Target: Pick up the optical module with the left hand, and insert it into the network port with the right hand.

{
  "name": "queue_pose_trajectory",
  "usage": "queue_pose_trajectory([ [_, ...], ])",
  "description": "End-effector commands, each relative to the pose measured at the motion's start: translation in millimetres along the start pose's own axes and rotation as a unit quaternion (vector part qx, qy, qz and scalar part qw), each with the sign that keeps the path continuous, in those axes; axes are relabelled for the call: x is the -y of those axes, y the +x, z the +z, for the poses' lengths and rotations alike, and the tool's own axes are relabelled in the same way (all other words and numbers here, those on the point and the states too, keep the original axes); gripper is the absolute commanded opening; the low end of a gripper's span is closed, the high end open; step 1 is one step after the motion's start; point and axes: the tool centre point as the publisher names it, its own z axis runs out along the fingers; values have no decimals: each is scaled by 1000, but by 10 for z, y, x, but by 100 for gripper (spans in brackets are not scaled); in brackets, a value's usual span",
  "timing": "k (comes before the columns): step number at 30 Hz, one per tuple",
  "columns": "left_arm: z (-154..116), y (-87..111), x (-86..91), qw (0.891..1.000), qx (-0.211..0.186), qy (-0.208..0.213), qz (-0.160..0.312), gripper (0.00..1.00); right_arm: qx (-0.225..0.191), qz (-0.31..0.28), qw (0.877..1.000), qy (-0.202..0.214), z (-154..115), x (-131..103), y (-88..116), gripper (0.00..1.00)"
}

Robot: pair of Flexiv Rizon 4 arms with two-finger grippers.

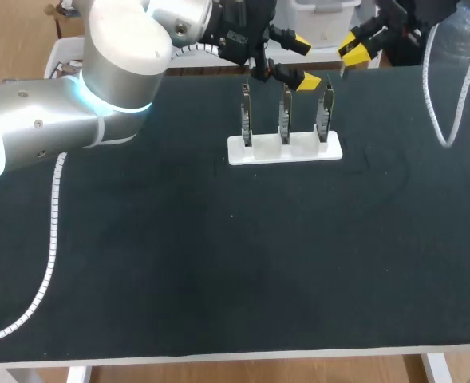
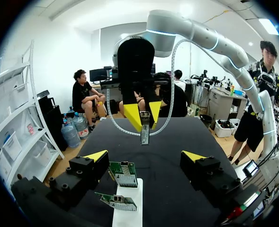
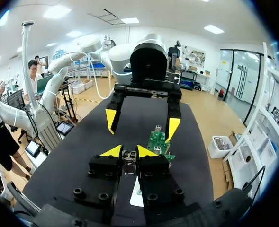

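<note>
Your left gripper (image 1: 302, 61) hangs over the far side of the black table (image 1: 179, 255), just above and behind the row of boards. Its fingers are spread wide with nothing between them, which is clearest in the left wrist view. Below it the white holder (image 1: 285, 149) carries three circuit boards (image 1: 285, 120) standing upright on edge. In the left wrist view the metal network port (image 2: 124, 166) shows on the board nearest that gripper. To the right, your right gripper (image 3: 129, 151) sits at the far table edge, apart from the holder and facing the left gripper. Its yellow tips are closed on the optical module (image 2: 145, 133), which hangs down from between them, raised off the table and not touching any board. Judged step: the pick-up and pass look done, and the insertion is in hand but not begun. The next move calls for you to bring the right gripper over to the holder and line the module's free end with a port opening, then push straight in along the port's axis. Which board's port is the target can't be told from here. Watch the open left fingers, which are close to the boards and could get in the way.
</note>
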Motion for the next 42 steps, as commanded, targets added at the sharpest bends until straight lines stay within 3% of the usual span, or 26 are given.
queue_pose_trajectory([
  [1,0,-8,9,1000,-2,-1,0,100,-3,0,999,-39,32,98,-5,0],
  [26,0,-8,9,1000,-2,-1,0,100,0,33,999,-34,120,70,244,0],
  [42,0,-8,9,1000,-2,-1,0,100,-9,30,999,-28,111,175,254,0],
])
